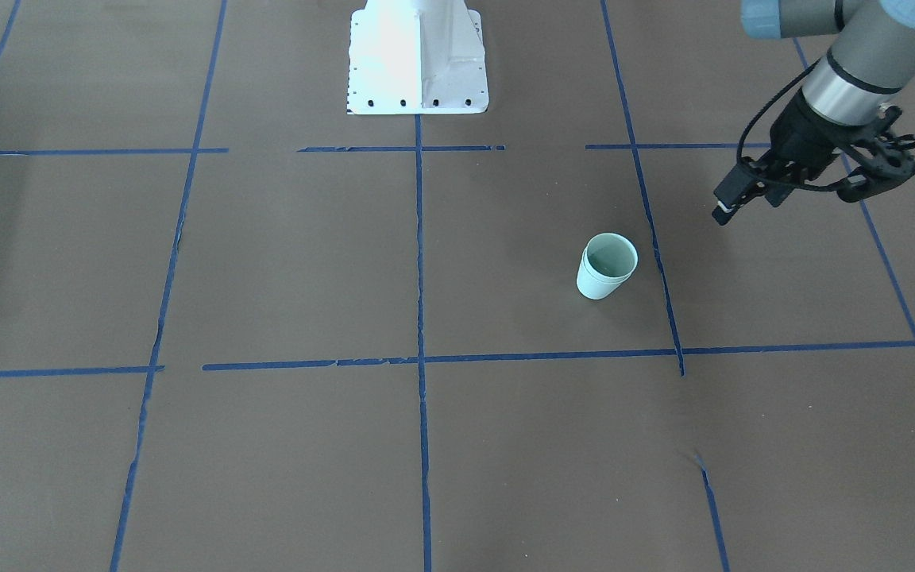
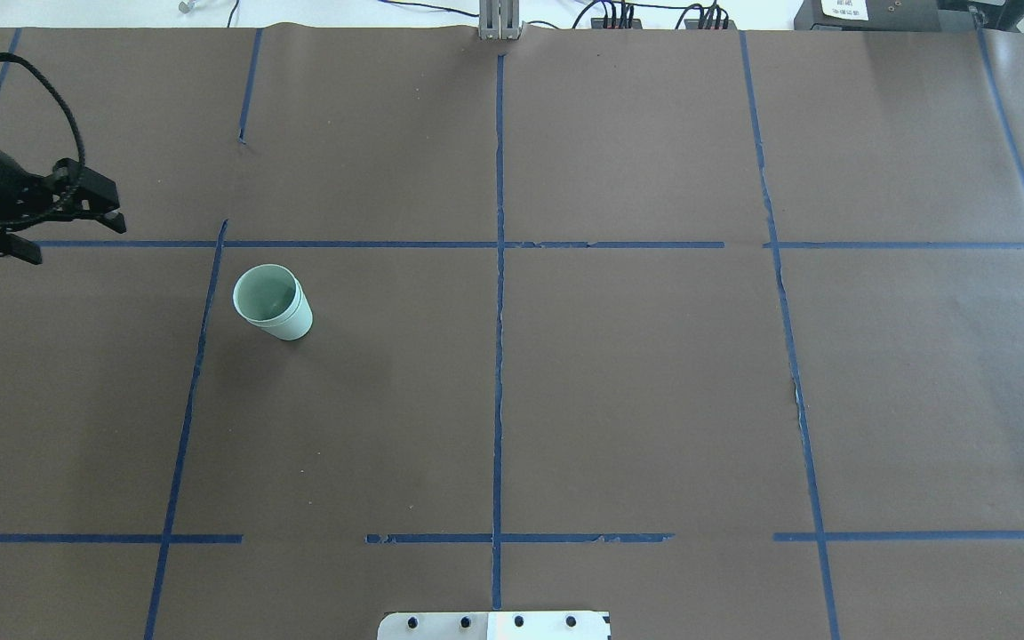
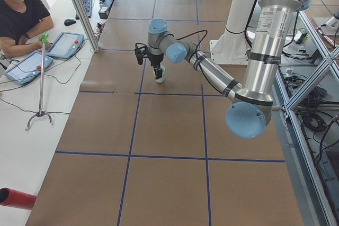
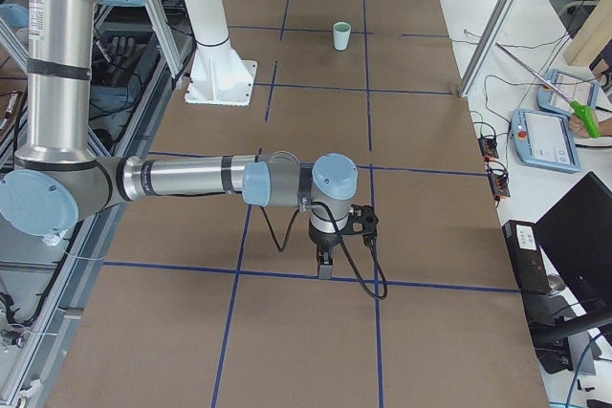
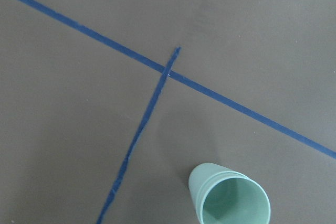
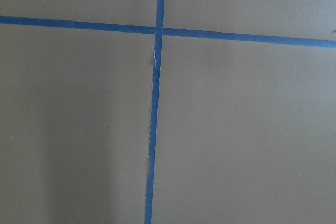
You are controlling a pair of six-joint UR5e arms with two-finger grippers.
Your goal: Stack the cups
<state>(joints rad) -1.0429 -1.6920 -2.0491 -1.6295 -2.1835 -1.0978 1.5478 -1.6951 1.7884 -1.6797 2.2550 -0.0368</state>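
The two pale mint-green cups (image 1: 607, 266) stand upright as one stack, one nested in the other, on the brown paper left of centre in the overhead view (image 2: 272, 302). The left wrist view shows the doubled rim (image 5: 231, 198) at its bottom edge. My left gripper (image 1: 791, 199) hangs above the table to the side of the stack, apart from it, open and empty; it also shows in the overhead view (image 2: 81, 238). My right gripper (image 4: 325, 263) shows only in the exterior right view, low over the paper far from the cups, and I cannot tell whether it is open or shut.
The white robot pedestal (image 1: 418, 56) stands at the table's robot-side edge. Blue tape lines (image 2: 499, 356) divide the brown paper into squares. An operator (image 3: 21, 14) sits beside tablets (image 3: 63, 45) past the far table edge.
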